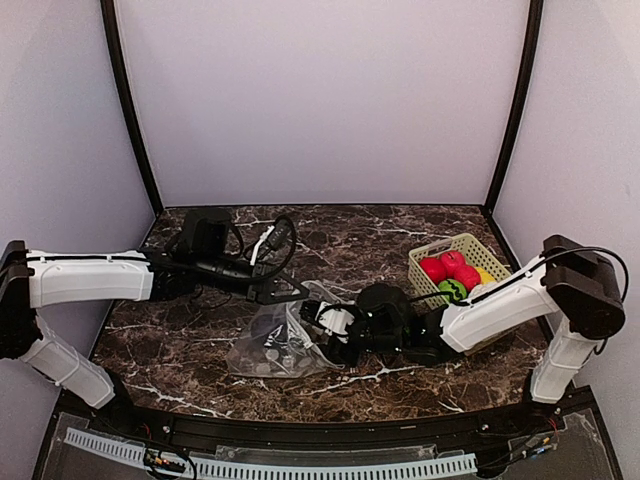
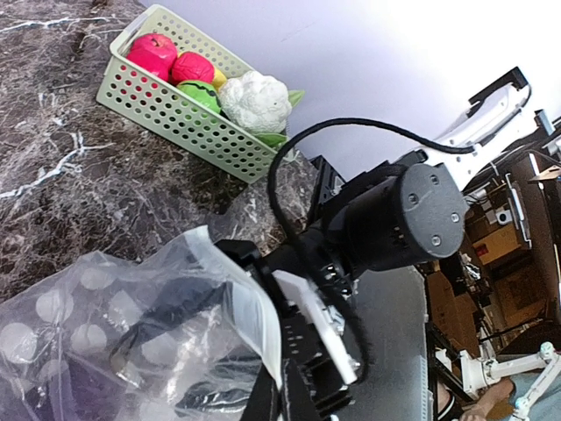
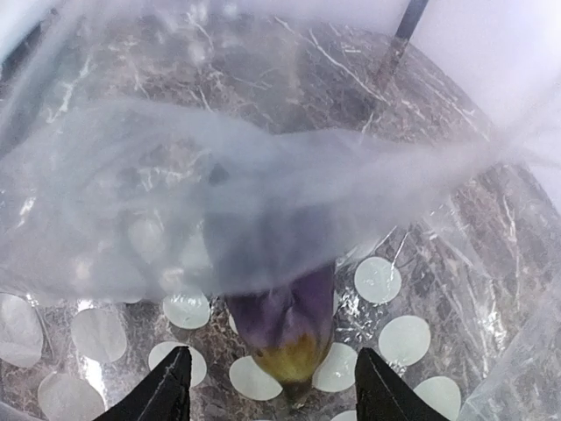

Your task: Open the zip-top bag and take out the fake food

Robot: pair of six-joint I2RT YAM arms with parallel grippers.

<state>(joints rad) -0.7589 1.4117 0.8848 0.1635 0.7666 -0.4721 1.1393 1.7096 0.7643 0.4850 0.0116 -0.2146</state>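
zip-top bag (image 1: pixel 262 348) lies near-centre on table (image 1: pixel 400 225). right gripper (image 3: pixel 272 355) inside it, jaws spread, dark purple piece (image 3: pixel 285 316) between them, untouched. left gripper (image 1: pixel 292 291) at bag's far lip, can't tell if it's clamped. cauliflower (image 2: pixel 256 100) and 2 red fruits (image 2: pixel 151 54) in basket (image 2: pixel 175 118), far right.

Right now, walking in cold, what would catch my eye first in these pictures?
A clear zip-top bag printed with pale dots lies crumpled in the middle of the table, the left gripper at its far edge. The right gripper sits inside it, fingers open, a dark purple toy piece lying just ahead between them. At the table's right side, a light-green basket holds bright red fruits and a white cauliflower.
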